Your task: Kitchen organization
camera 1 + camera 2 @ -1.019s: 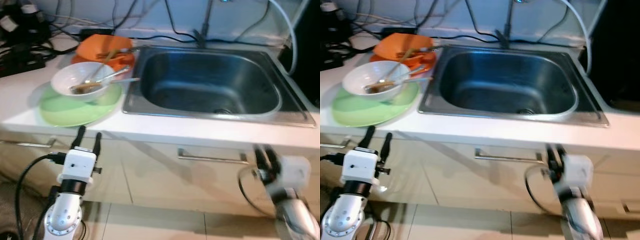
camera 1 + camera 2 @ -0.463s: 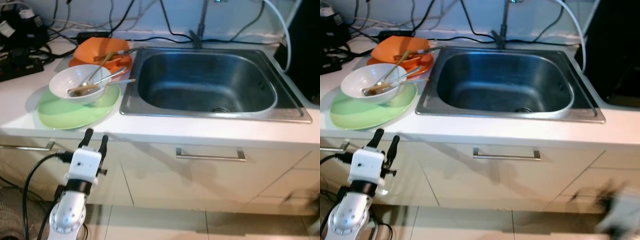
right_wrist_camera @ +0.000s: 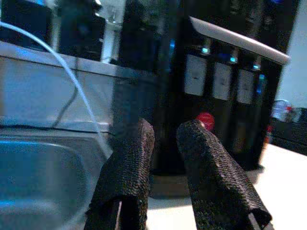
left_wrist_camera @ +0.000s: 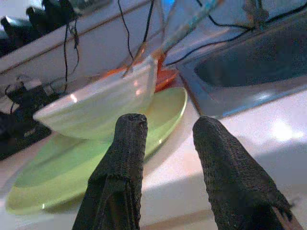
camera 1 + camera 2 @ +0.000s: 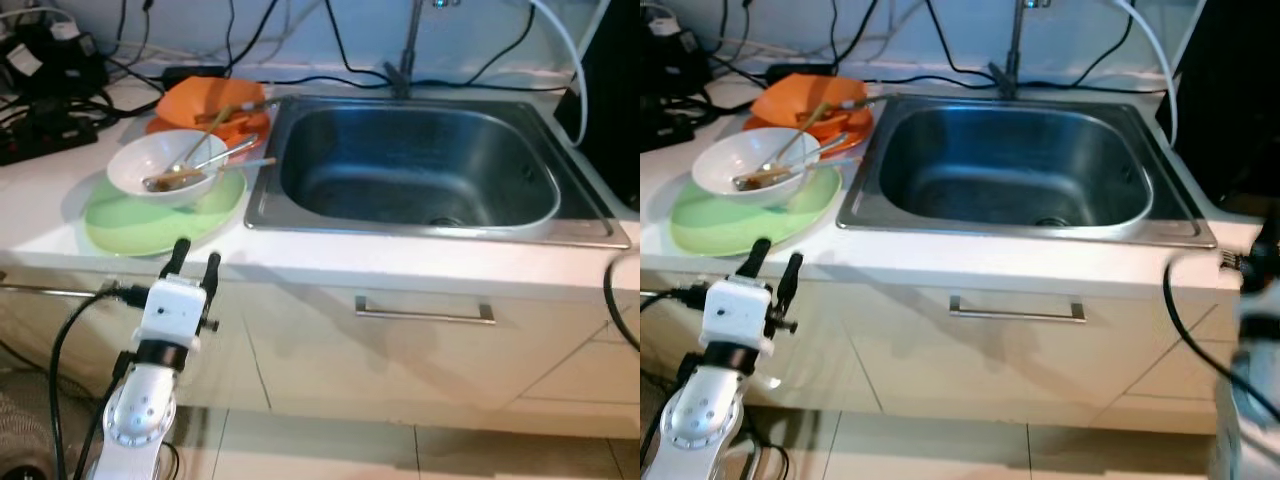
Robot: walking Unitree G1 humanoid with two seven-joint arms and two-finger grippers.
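— No legible writing anywhere; small pale labels on the dark appliance point(image 3: 225, 81) too blurred to read. Containers?

— Three dishes on the white countertop point(image 5: 420, 262), left of the sink point(image 5: 420, 165). White bowl point(image 5: 165, 165), round and glossy, resting on the green plate point(image 5: 150, 225); three utensils point(image 5: 200, 160) lying in it, handles out over the rim toward the sink. Orange dish point(image 5: 215, 100) just behind, with more utensils across it. Contents beyond the utensils not determinable.

— Sink?

— Stainless steel, rectangular with rounded corners, drain at the bottom, faucet stem at the back edge. Black cables trailing along the wall behind; pale hose at the right rear.

— Cabinetry?

— Cream fronts under the counter, metal bar handle point(image 5: 425, 315) below the sink.

— Left gripper?

— Left gripper point(image 5: 195, 262) raised in front of the counter edge, just below the green plate, pointing toward it. Released: textured black fingers point(image 4: 122, 167) parted, nothing between them, plate and bowl seen through the gap.

— Right gripper?

— Right gripper point(image 3: 163, 139) near the right end of the sink, facing the dark appliance. Fingers apart by a narrow gap, gripping nothing.
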